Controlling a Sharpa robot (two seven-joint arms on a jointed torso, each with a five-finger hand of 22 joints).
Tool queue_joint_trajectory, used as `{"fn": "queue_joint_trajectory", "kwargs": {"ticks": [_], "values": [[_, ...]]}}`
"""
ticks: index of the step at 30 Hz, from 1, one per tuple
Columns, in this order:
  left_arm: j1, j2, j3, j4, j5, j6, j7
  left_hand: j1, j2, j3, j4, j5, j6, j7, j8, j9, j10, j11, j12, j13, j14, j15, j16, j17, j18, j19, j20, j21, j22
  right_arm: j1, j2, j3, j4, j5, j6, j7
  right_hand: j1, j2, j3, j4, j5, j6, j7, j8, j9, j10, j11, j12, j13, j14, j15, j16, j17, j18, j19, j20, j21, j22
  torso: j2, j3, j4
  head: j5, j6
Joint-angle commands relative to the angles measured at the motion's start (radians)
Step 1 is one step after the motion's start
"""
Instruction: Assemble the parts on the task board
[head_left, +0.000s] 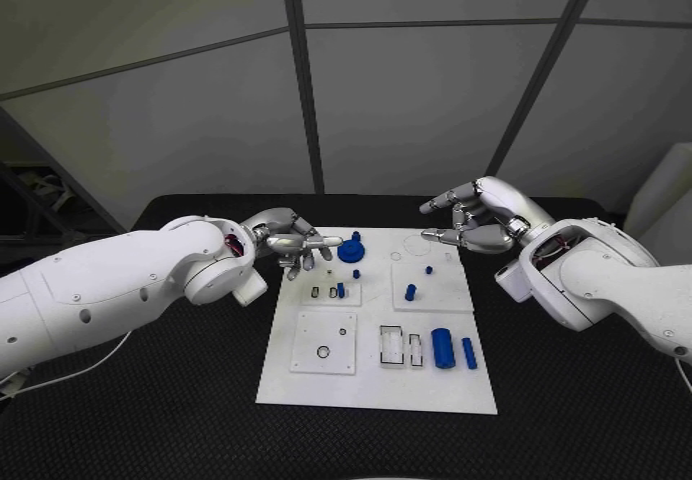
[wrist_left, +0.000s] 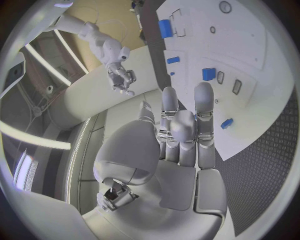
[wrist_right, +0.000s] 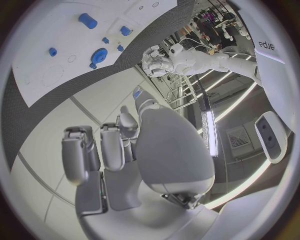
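Head view: nearest me, the white task board (head_left: 378, 385) lies mid-frame on the black counter (head_left: 159, 420), two blue bars (head_left: 453, 351) at its lower right. My left hand (head_left: 293, 245) hovers at its upper left, fingers spread, empty; I should settle over the round blue part (head_left: 351, 250) before closing.

Left wrist view: fingers (wrist_left: 203, 107) partly curled, one bent well in.

Right wrist view: right hand (wrist_right: 119, 150) loosely curled, holding nothing.

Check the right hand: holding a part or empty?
Empty. The right hand hovers at the task board's far edge, fingers curled, nothing between them.
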Motion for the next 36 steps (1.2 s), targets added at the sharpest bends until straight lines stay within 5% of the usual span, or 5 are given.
{"fn": "queue_joint_trajectory", "kwargs": {"ticks": [1, 3, 7, 18, 36], "values": [[0.012, 0.022, -0.001, -0.017, -0.258, 0.061, -0.224, 0.013, -0.007, 0.0, 0.025, -0.007, -0.025, -0.019, 0.044, 0.086, 0.001, -0.011, 0.115, 0.157, 0.054, -0.011, 0.097, 0.109, -0.058, 0.006, -0.013, 0.093, 0.111, 0.004, -0.002, 0.001, 0.001, 0.053, 0.014, 0.0, 0.005, 0.0, 0.001, 0.002, 0.007, 0.007, 0.0, 0.002, 0.002, 0.003, -0.001, 0.005, 0.001, 0.04, -0.002, -0.006, -0.001, -0.007, 0.087, 0.001, -0.006, 0.238, -0.012, 0.0043, 0.0, 0.004, -0.005], [0.021, 0.045, -0.005, -0.032, -0.3, 0.067, -0.268, 0.02, -0.004, 0.003, 0.055, -0.002, -0.046, -0.015, 0.073, 0.156, -0.015, -0.018, 0.151, 0.228, 0.043, -0.008, 0.122, 0.139, -0.066, -0.008, -0.012, 0.138, 0.162, 0.004, -0.002, 0.001, 0.0, 0.047, 0.013, -0.018, 0.002, 0.001, 0.001, 0.004, 0.009, 0.009, 0.0, 0.002, 0.002, 0.003, -0.001, 0.005, 0.0, 0.04, -0.003, -0.008, -0.003, -0.007, 0.088, 0.0, -0.005, 0.239, -0.015, 0.0052, 0.0009, 0.004, -0.006], [0.036, 0.096, -0.02, -0.066, -0.342, 0.089, -0.335, 0.01, -0.035, -0.004, 0.094, -0.006, -0.118, 0.005, 0.025, 0.169, -0.031, 0.002, 0.156, 0.27, 0.048, -0.001, 0.16, 0.189, -0.075, -0.003, -0.005, 0.189, 0.232, 0.005, 0.001, 0.001, -0.003, 0.033, 0.009, -0.049, -0.003, 0.0, -0.001, 0.007, 0.01, 0.011, -0.001, 0.001, 0.002, 0.005, -0.001, 0.007, 0.0, 0.04, -0.003, -0.009, -0.004, -0.007, 0.087, 0.0, -0.006, 0.237, -0.015, 0.0053, 0.0008, 0.006, -0.009], [0.083, 0.202, -0.098, -0.133, -0.358, 0.144, -0.412, -0.029, -0.076, 0.049, 0.107, -0.004, -0.1, 0.001, 0.007, 0.24, -0.02, -0.002, 0.298, 0.496, 0.069, -0.003, 0.268, 0.325, -0.095, 0.038, -0.003, 0.315, 0.42, 0.006, 0.018, 0.001, -0.015, 0.019, 0.011, -0.087, -0.007, 0.0, -0.003, 0.009, 0.013, 0.013, -0.001, 0.0, 0.001, 0.004, -0.002, 0.005, -0.002, 0.039, -0.003, -0.014, -0.011, -0.005, 0.082, 0.0, -0.013, 0.23, -0.011, 0.0057, -0.0003, 0.008, -0.014], [0.09, 0.266, -0.112, -0.174, -0.356, 0.207, -0.446, -0.041, -0.078, 0.075, 0.106, -0.005, -0.104, 0.001, -0.004, 0.298, -0.014, -0.002, 0.365, 0.61, 0.074, -0.002, 0.295, 0.361, -0.1, 0.043, -0.002, 0.348, 0.473, 0.006, 0.029, 0.001, -0.027, 0.01, 0.019, -0.111, -0.013, -0.002, -0.006, 0.013, 0.016, 0.015, -0.002, -0.001, 0.001, 0.005, -0.002, 0.005, -0.003, 0.038, -0.003, -0.017, -0.015, -0.004, 0.079, 0.0, -0.017, 0.227, -0.009, 0.0045, -0.0002, 0.006, -0.026]]}}
